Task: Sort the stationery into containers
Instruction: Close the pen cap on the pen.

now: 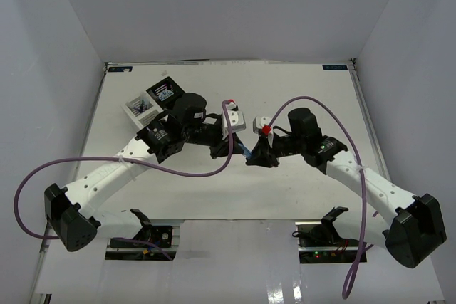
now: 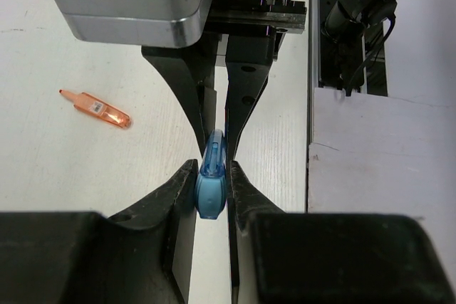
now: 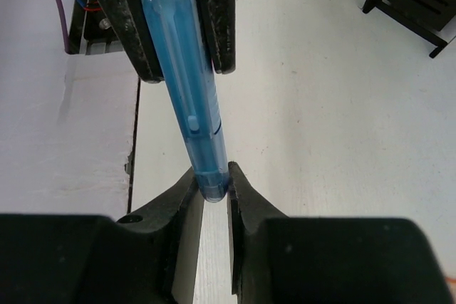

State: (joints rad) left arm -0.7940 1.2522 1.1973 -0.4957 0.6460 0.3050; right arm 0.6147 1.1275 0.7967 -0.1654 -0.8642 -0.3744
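Highlighter (image 2: 211, 201), blue, sits in the air over mid table (image 1: 306, 94), held at both ends. L gripper (image 2: 211, 176) & R gripper (image 3: 211, 179) both pinch it, jaws narrow. Prob. light, hard, smooth plastic, may slip; grab fat body, not tip. Bins (image 1: 152, 100) at 10 o'clock.

White surface (image 1: 299, 97), carrying a cluster of black and white slatted organiser boxes (image 1: 152, 101) at the far left and, lying flat, one orange highlighter (image 2: 95, 109).
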